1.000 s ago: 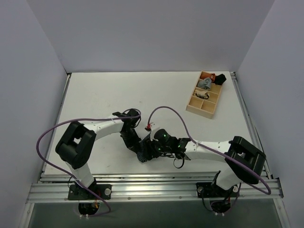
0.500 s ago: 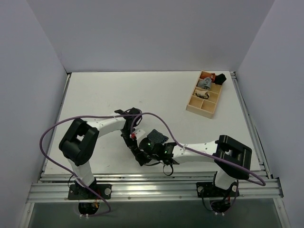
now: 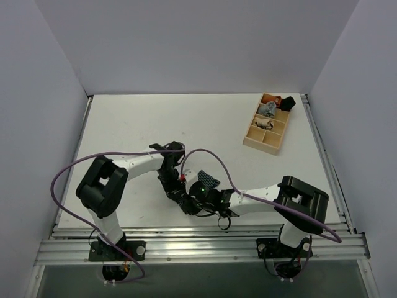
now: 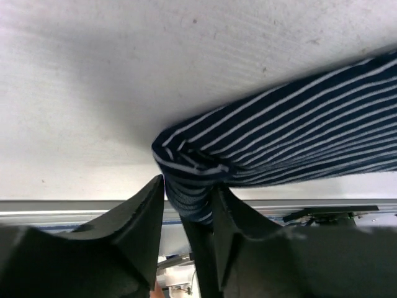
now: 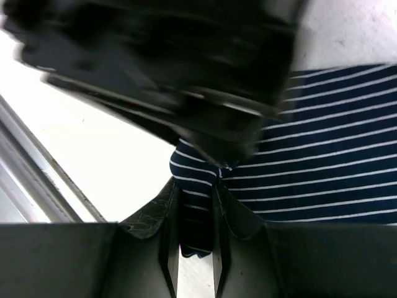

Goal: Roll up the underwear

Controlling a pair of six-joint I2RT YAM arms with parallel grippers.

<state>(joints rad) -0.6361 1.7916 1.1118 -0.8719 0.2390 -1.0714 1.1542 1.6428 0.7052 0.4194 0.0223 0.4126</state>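
Observation:
The underwear [image 3: 207, 180] is dark navy cloth with light pinstripes, lying on the white table near its front edge, mostly covered by the two arms in the top view. My left gripper [image 3: 182, 200] is opening around one folded corner of it; the left wrist view shows the cloth [image 4: 279, 136] bunched between the jaws [image 4: 189, 208]. My right gripper [image 3: 189, 205] is shut on the same end of the underwear [image 5: 322, 143]; a fold hangs between its fingers [image 5: 195, 217]. The two grippers sit close together, and the left gripper's black body fills the top of the right wrist view.
A wooden compartment tray [image 3: 268, 124] stands at the back right, holding small grey, black and orange rolled garments. Purple cables loop over both arms. The table's metal front rail [image 3: 198, 233] runs just in front of the grippers.
The right arm lowered its gripper a little beside the left gripper at the cloth's near-left corner. The left gripper stayed roughly in place. More striped cloth shows behind the right wrist.

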